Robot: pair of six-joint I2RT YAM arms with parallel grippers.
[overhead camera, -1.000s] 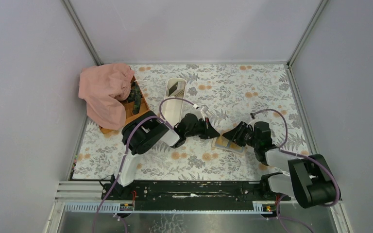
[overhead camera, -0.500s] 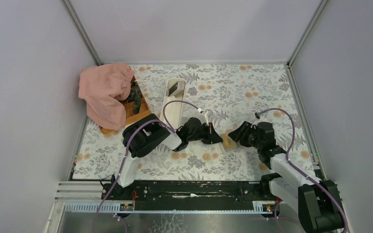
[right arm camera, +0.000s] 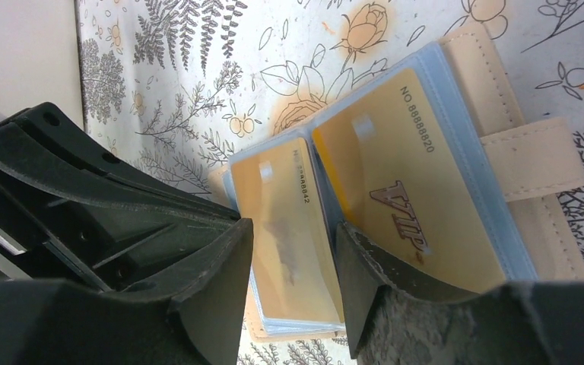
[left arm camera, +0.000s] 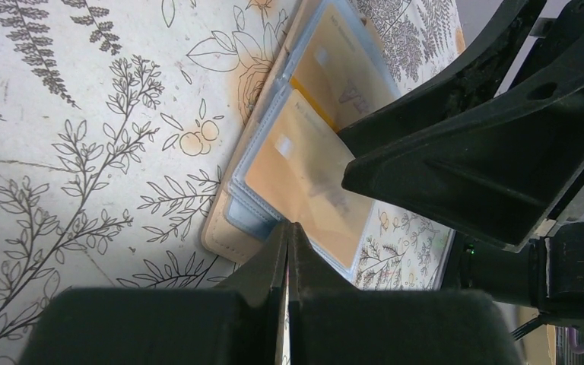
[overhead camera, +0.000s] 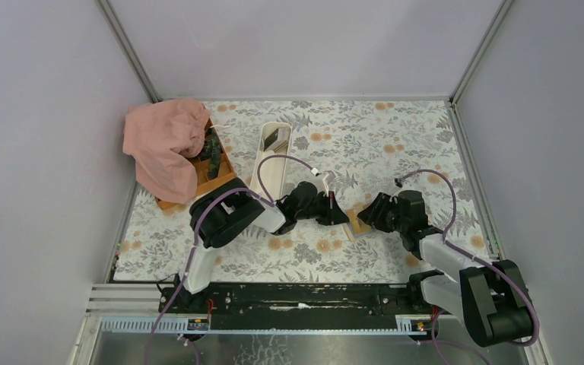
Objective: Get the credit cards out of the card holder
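The card holder (overhead camera: 356, 225) lies open on the flowered table between both grippers, its tan cover (right arm camera: 502, 99) underneath and clear blue sleeves on top. Gold credit cards sit in the sleeves: one marked VIP (right arm camera: 403, 167) lies flat, and another (right arm camera: 289, 205) is in a leaf that stands raised. My right gripper (right arm camera: 293, 255) is open, one finger on each side of that raised leaf. My left gripper (left arm camera: 287, 226) is shut, and its tips rest on the holder's near edge (left arm camera: 232, 228). In the top view the two grippers (overhead camera: 342, 217) (overhead camera: 366, 215) nearly meet over the holder.
A long white oval tray (overhead camera: 274, 156) with a dark flat thing in it stands behind the left arm. A wooden box (overhead camera: 217, 160) half under a pink cloth (overhead camera: 163, 144) is at the back left. Grey walls close in three sides.
My right gripper has opened wider and now straddles a raised leaf of the holder. The right arm's elbow swung out and came back. The left gripper slid slightly right and stayed shut.
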